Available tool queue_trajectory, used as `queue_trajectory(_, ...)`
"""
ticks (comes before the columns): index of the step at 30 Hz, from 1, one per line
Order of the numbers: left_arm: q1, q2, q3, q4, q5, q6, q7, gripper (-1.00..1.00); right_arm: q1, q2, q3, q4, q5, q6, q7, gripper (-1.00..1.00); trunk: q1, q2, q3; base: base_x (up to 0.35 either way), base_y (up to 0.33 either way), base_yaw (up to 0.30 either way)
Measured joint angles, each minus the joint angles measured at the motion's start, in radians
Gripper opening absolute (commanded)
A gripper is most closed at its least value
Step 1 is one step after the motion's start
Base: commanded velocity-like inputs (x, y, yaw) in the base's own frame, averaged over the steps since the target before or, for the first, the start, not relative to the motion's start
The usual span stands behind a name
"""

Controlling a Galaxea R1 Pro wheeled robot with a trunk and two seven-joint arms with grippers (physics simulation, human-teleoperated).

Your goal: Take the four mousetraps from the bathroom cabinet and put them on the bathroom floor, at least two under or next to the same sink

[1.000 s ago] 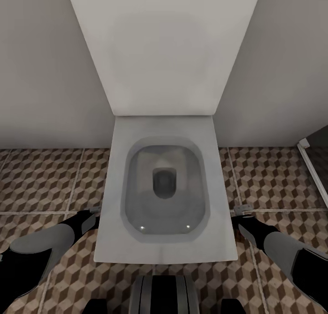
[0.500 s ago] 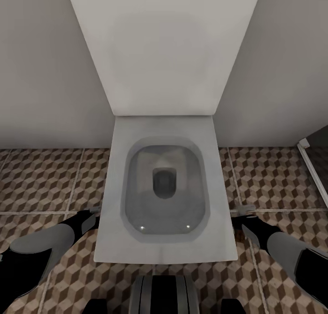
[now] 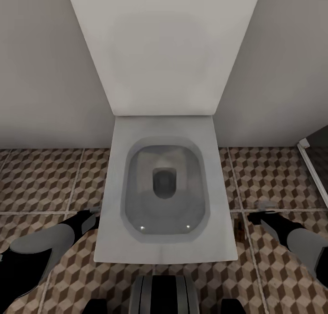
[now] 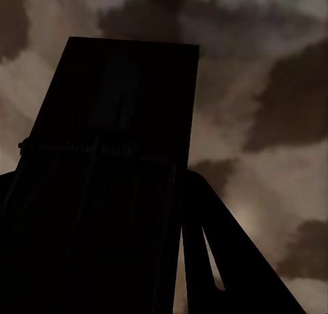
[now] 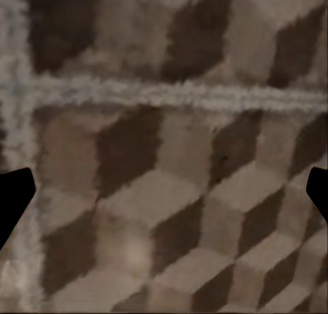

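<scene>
Head view: a white toilet (image 3: 165, 186) with its lid up stands against a pale wall (image 3: 41, 68), on the bathroom floor (image 3: 41, 177) of brown, beige and cream cube-pattern tiles. The left gripper (image 3: 93, 210) sits low just beside the toilet's left edge; from here I cannot tell how its jaws stand. The right gripper (image 3: 265, 207) is out over the tiles, apart from the toilet's right edge, and its jaw state cannot be read in this view either. Between it and the toilet, a mousetrap (image 3: 238, 226) lies flat on the floor, just beside the bowl's right rim, a small tan board with dark parts. No writing or brand mark can be read anywhere.

Left wrist view: a dark flat rectangular board (image 4: 119, 102) stands between the dark fingers (image 4: 205, 259), with blurred floor pattern behind; the jaws look closed on it, and it is too dark to tell what it is.

Right wrist view: the cube tiles and a pale grout line (image 5: 171, 95) show close up; the two black fingertips (image 5: 12, 201) sit at opposite edges, spread wide with nothing between them
</scene>
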Motion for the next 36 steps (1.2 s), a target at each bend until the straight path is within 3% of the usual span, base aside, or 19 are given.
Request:
queue_trajectory(5,0.0,0.0,0.0,0.0,0.0,0.0,0.0,-1.0,-0.013,-0.058,-0.003,-0.001,-0.004,0.0,0.001,1.0,0.0,0.0,0.0,0.0,0.0,0.0)
queue_trajectory(13,0.0,0.0,0.001,0.0,0.001,0.0,0.0,-1.0,-0.02,-0.105,-0.026,-0.002,-0.008,0.0,-0.002,1.0,0.0,0.0,0.0,0.0,0.0,0.0)
queue_trajectory(18,-0.004,0.0,-0.002,0.009,-0.009,0.0,0.003,-1.0,-0.02,-0.118,-0.035,-0.002,-0.008,0.0,-0.002,1.0,0.002,-0.001,-0.019,0.0,0.0,0.0)
queue_trajectory(36,0.0,-0.001,0.0,-0.001,0.002,-0.001,-0.001,-1.0,-0.02,-0.121,-0.037,-0.002,-0.008,0.0,-0.002,1.0,0.002,-0.001,-0.019,0.0,0.0,0.0)
